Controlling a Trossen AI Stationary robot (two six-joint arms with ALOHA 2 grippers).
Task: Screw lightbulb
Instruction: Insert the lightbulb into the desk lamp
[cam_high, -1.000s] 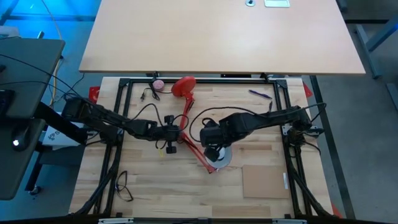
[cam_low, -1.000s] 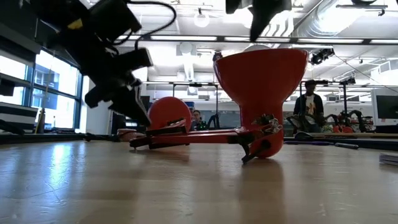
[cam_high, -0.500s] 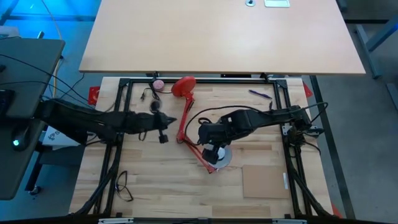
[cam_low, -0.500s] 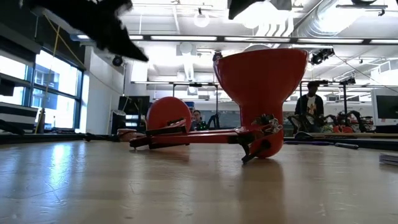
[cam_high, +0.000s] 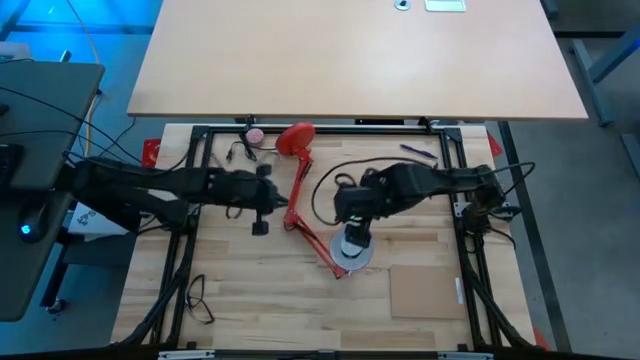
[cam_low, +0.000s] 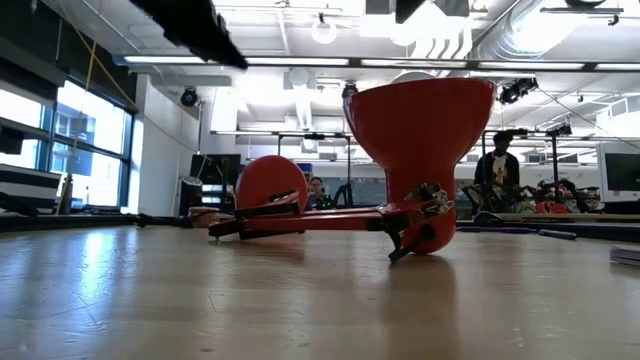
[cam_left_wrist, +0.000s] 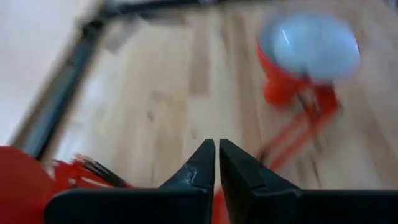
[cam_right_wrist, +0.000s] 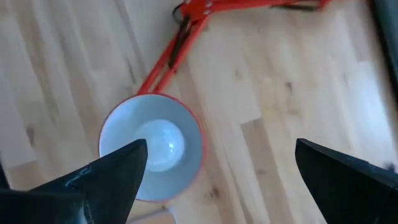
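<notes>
The red desk lamp (cam_high: 300, 195) lies folded on the wooden tabletop (cam_high: 250, 290), its round base (cam_high: 295, 138) at about 12 o'clock and its shade (cam_high: 352, 253) at about 5 o'clock from the tabletop's middle, mouth facing up. The lightbulb (cam_right_wrist: 160, 144) sits inside the shade's white interior, seen from the right wrist view as a pale round dome at the bottom of the cup. The right gripper (cam_high: 352, 205) hangs just above the shade, toward its 12 o'clock side; its fingers (cam_right_wrist: 109, 168) are spread wide apart and released, holding nothing. The left gripper (cam_high: 262, 205) is at 9 o'clock from the lamp's arm, close beside it, above bare wood; its fingers (cam_left_wrist: 199, 171) are clenched together with only a thin slit between them and nothing in it. In the low view the shade (cam_low: 420, 125) stands upright on the tabletop. A small pink ball (cam_high: 254, 135) rests just at 9 o'clock of the lamp base
</notes>
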